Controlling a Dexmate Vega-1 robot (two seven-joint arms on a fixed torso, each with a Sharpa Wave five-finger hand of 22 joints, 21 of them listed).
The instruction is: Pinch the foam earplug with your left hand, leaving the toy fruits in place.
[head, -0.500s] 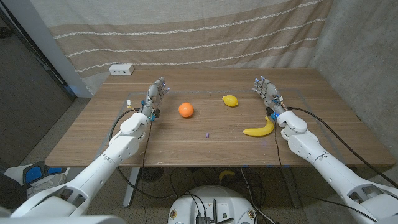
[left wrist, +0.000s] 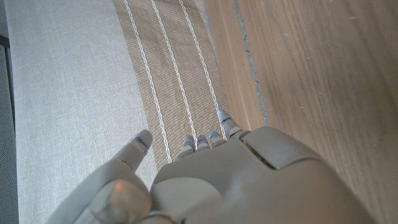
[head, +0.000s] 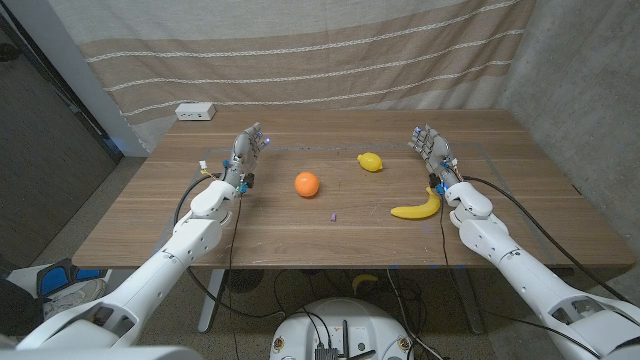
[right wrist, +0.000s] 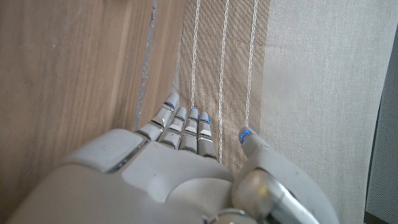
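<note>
**Earplug small and unguarded, orange close by on the approach**

Earplug (head: 332, 215), a tiny purplish speck, lies on the bare wood near the middle of the worktop (head: 150, 215), toward the front edge, touching nothing. It is too small in the head view to tell how it lies. The toy orange (head: 306, 184) sits just behind it and a little to the left, the nearest of the fruits. The toy banana (head: 418, 207) lies to its right, further off, and the toy lemon (head: 370, 162) further back still.

The left hand (head: 246, 155) stands well apart from the earplug, up at the back left of the worktop, fingers straight and a little apart, holding nothing; the left wrist view shows the thumb held apart from the other fingers. The right hand (head: 431, 150) stands likewise at the back right, fingers extended and empty, just behind the banana's tip.

The likely trouble is the orange. It lies close to the straight line from the left hand to the earplug, and being round it would probably roll at a brush from the fingers or forearm. A path coming round in front of it looks safer. The second risk is the earplug itself: light foam could be flicked away by a fingertip landing beside it, or squeezed out of a poorly centred pinch.

A white box (head: 195, 111) sits at the back left edge, and a striped curtain (head: 320, 50) hangs behind; neither is in the way.
</note>
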